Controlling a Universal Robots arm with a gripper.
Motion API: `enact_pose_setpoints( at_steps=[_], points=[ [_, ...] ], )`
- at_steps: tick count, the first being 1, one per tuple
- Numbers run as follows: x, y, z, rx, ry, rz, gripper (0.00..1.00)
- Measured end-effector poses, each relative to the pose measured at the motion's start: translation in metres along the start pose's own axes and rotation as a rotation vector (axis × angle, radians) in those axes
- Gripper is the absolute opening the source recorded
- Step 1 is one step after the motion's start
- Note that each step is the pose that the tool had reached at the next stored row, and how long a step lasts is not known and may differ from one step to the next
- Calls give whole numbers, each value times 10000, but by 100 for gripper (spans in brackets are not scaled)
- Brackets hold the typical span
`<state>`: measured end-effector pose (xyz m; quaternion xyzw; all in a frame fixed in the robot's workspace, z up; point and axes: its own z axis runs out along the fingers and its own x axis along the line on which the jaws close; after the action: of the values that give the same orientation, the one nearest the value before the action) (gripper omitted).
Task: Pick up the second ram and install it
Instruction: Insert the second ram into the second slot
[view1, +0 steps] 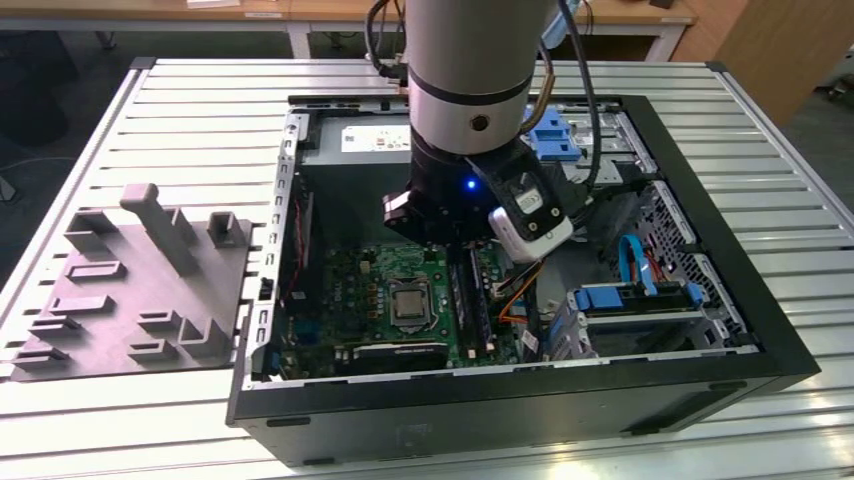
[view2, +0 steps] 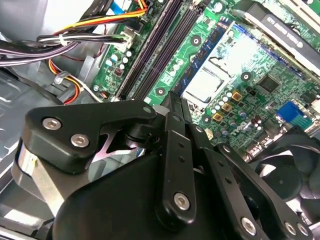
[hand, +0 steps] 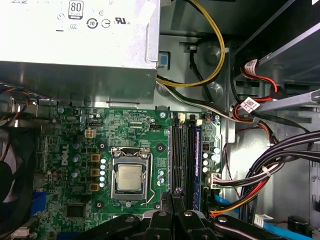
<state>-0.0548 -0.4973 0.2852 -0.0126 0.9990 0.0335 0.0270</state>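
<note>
if the second ram (view2: 204, 54) is brought down off the line of the slots (view2: 150, 55), or tilted, its edge could be jammed and the motherboard (view2: 260, 95) strained. the cables (view2: 75, 45) nearby could also be snagged. the gripper (view2: 173, 100) is seen drawn almost together, and the second ram appears to be pinched in it, just above the slots.

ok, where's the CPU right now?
The CPU sits in its socket near the middle of the green motherboard inside the open case. In the exterior view it lies just left of the black memory slots.
</note>
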Motion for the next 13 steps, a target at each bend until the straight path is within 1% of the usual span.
enact_pose_setpoints(
  at_steps=[4,13],
  points=[
    [-11,0,6,-5,-2,2,11],
    [-144,-5,30,-3,3,0,11]
  ],
)
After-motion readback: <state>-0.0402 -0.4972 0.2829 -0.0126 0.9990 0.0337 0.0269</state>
